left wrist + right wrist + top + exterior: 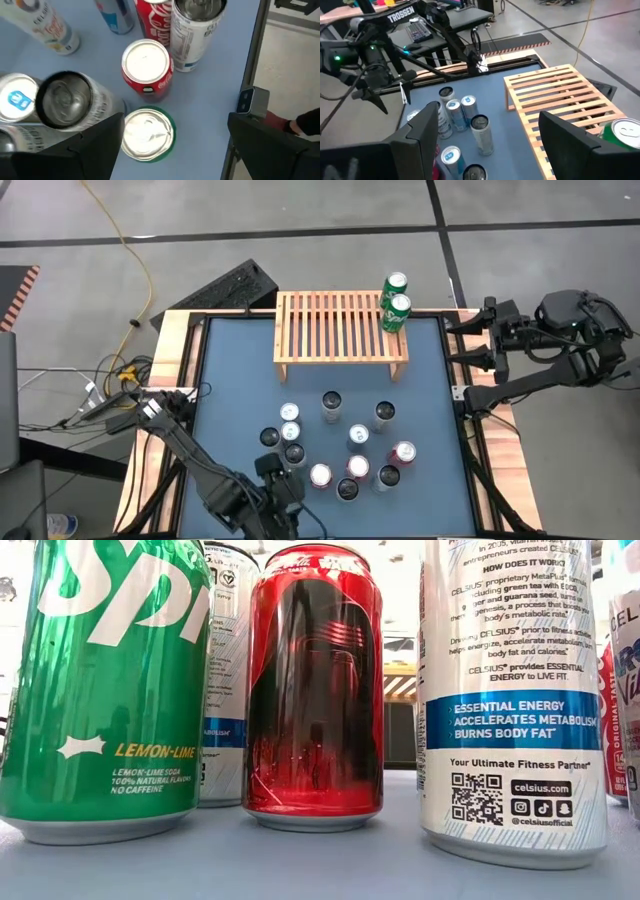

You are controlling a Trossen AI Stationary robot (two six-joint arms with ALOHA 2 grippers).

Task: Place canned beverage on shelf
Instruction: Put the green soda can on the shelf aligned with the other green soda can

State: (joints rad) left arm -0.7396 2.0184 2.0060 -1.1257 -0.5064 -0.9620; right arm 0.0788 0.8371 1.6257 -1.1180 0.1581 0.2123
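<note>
The light-wood slatted shelf [340, 330] stands on short legs at the table's far side, with two green cans [397, 298] upright on its right end. Several cans stand in a cluster [340, 450] on the blue table top. My left gripper [280, 480] hangs open above the cluster's near left side. In its wrist view the left gripper [175, 150] has a green-rimmed can [147, 135] below and between its fingers, closer to one of them, with a red cola can [147, 65] just beyond. My right gripper [468, 343] waits open, raised beyond the table's far right corner.
Around the green-rimmed can stand a black-topped can [65, 97], a blue-topped can [17, 97] and a tall silver can [197, 25]. The table's wooden frame [168, 380] borders the blue top. In the low view a green lemon-lime can [105, 690] and a red can [315, 690] stand close.
</note>
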